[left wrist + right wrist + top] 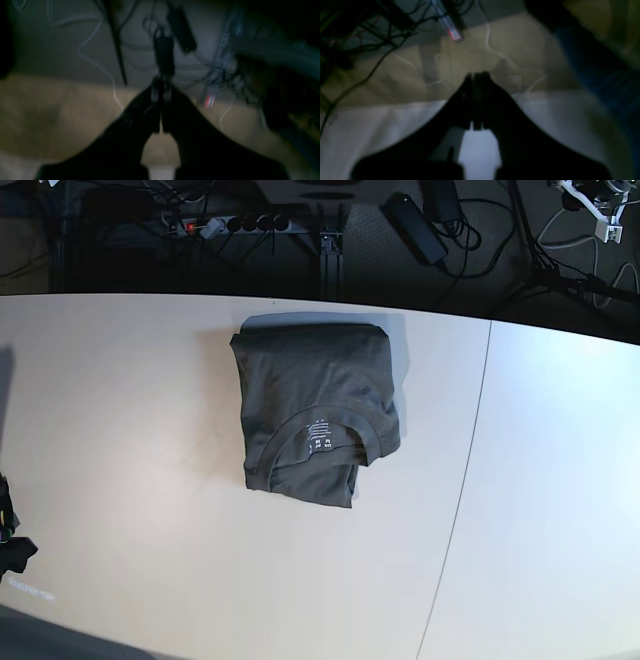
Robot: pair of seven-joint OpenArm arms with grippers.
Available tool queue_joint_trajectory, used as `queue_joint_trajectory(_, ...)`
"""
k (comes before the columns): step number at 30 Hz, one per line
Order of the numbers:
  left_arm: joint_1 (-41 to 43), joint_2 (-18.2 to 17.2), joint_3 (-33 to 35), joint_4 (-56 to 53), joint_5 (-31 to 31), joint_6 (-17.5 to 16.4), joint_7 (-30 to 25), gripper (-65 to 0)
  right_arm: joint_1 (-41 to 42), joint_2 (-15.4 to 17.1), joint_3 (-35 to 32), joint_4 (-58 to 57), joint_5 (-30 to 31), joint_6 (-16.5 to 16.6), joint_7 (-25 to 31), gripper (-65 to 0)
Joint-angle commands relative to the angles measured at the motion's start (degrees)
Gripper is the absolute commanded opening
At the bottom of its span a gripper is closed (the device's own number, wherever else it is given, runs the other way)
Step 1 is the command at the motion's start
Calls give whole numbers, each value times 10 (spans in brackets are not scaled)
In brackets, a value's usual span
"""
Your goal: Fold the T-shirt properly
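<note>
The T-shirt (315, 410) lies folded into a compact dark grey-olive rectangle on the far middle of the pale table (120, 400). Its round collar (330, 442) faces up near the front, with a small white label showing inside. It appears in neither wrist view. Both wrist views are dim and blurred. My left gripper (161, 86) is shut with nothing between its fingers, and so is my right gripper (477, 75). Both hang beyond the table's far edge, away from the shirt. A piece of the left arm shows in the base view, at the top right corner.
A seam (465, 490) runs down the table right of the shirt. Beyond the far edge, the dark floor holds a power strip (225, 225), a black adapter (415, 225) and loose cables (560, 270). The left wrist view also shows the adapter (181, 30) and cables.
</note>
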Motion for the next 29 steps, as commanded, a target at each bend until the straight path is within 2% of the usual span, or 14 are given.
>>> queue_joint_trajectory(1, -19, -7, 13, -31, 9, -7, -14, -650, 15, 10, 1, -32, -9, 29, 9, -650)
queue_joint_trajectory(2, -44, -3, 31, -66, 24, -7, -19, -650, 38, 10, -2, -71, -18, 29, 16, -650)
queue_joint_trajectory(3, -68, 1, 52, -96, 38, 7, -19, -650, 61, 10, -6, -108, -27, 29, 22, -650)
queue_joint_trajectory(7, -148, 28, 156, -177, 97, 99, -19, -650, 155, 2, -42, -228, -63, 24, 46, -650)
queue_joint_trajectory(9, -185, 45, 212, -196, 111, 142, -6, -650, 200, -12, -66, -263, -74, 23, 48, -650)
queue_joint_trajectory(11, -218, 64, 263, -208, 114, 169, 12, -650, 242, -34, -90, -282, -90, 10, 48, -650)
queue_joint_trajectory(15, -264, 102, 345, -221, 114, 187, 1, -650, 310, -84, -134, -289, -124, -37, 53, -650)
queue_joint_trajectory(17, -279, 120, 372, -221, 114, 187, -8, -650, 335, -106, -146, -289, -128, -47, 55, -650)
queue_joint_trajectory(20, -291, 143, 403, -220, 113, 186, -34, -650, 362, -134, -147, -287, -132, -47, 71, -650)
queue_joint_trajectory(23, -295, 159, 422, -219, 102, 185, -36, -650, 382, -161, -147, -279, -142, -47, 91, -650)
queue_joint_trajectory(29, -290, 167, 427, -219, 99, 185, -32, -650, 398, -203, -147, -246, -146, -44, 86, -650)
